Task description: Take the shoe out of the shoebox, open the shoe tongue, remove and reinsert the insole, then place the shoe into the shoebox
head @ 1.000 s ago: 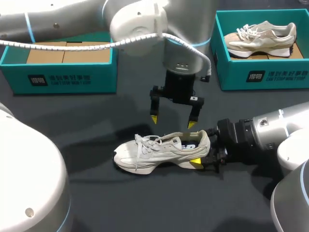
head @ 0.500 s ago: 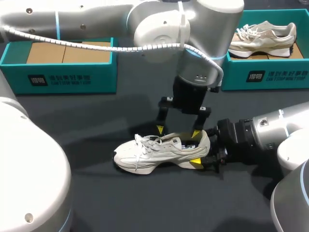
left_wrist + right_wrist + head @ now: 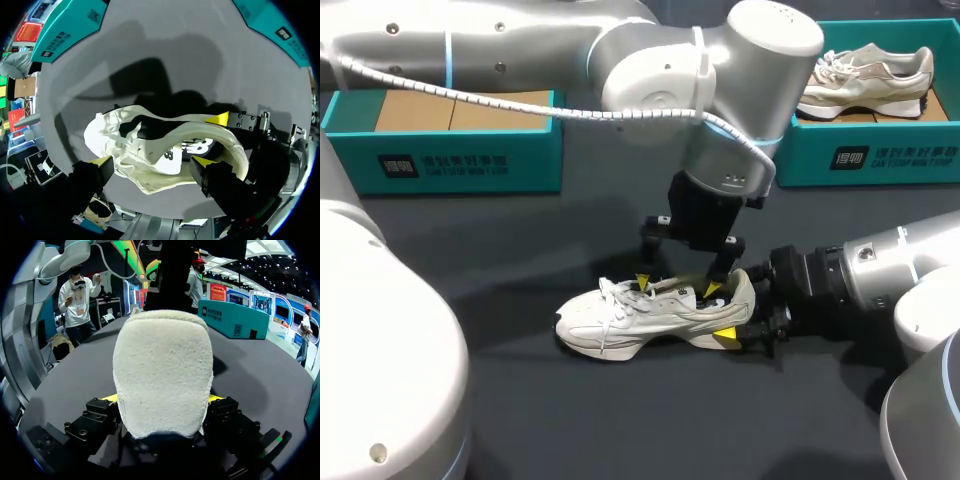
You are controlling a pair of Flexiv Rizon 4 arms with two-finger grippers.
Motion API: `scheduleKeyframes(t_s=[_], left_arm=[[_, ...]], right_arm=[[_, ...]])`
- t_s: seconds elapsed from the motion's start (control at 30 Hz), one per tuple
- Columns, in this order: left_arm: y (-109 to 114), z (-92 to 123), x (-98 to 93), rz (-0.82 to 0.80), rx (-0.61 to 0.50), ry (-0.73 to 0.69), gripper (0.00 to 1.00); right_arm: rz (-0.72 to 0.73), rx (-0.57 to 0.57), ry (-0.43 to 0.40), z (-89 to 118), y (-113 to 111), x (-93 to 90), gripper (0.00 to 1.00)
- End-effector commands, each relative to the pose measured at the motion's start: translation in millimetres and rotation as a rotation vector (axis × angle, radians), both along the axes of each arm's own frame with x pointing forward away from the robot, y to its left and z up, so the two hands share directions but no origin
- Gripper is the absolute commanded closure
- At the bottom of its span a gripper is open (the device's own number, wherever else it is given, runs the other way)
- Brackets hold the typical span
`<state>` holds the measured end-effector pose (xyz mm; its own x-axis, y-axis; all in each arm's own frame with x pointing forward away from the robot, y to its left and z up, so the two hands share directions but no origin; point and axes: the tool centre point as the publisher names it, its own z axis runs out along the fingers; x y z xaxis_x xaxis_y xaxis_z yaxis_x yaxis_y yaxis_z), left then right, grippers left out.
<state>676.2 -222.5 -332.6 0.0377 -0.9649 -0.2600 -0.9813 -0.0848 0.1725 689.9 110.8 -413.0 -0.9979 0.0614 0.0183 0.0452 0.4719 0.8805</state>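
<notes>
**A:** How far along are we looking?

**B:** Nearest us, our right gripper [image 3: 161,400] is clamping the padded heel of the white lace-up shoe [image 3: 640,318] from both sides. The shoe is lying on its sole on the dark grey table [image 3: 620,420], toe pointing to our left. So we are counting the first step, getting it out of the box, as done.

**A:** And our other claw?

**B:** Just beyond, our left gripper [image 3: 677,288] is hanging over the shoe's opening. Its yellow tips are spread wide, straddling the collar, and it is gripping nothing. We are judging that the tongue or the insole is the step in hand. We are seeing a dark interior, but we cannot tell whether the insole is sitting inside.

**A:** What are we leaving for later?

**B:** Pulling the insole and refitting it, we are guessing, and then boxing the shoe. At the far left the teal cardboard shoebox [image 3: 450,160] is showing only its brown base. At the far right a second teal shoebox [image 3: 880,155] is holding a beige shoe [image 3: 865,80].
</notes>
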Motion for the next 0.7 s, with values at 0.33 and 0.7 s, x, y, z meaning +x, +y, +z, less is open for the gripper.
scheduleKeyframes(t_s=[0.33,0.7], left_arm=[[-5.8,-21.6,2.8,0.025,0.082,-0.036,0.0],[6.1,-24.7,-4.1,0.031,0.163,0.011,0.0]], right_arm=[[-0.002,-0.003,-0.001,-3.2,2.9,1.3,1.0],[-0.002,-0.003,-0.001,-3.2,2.9,1.3,1.0]])
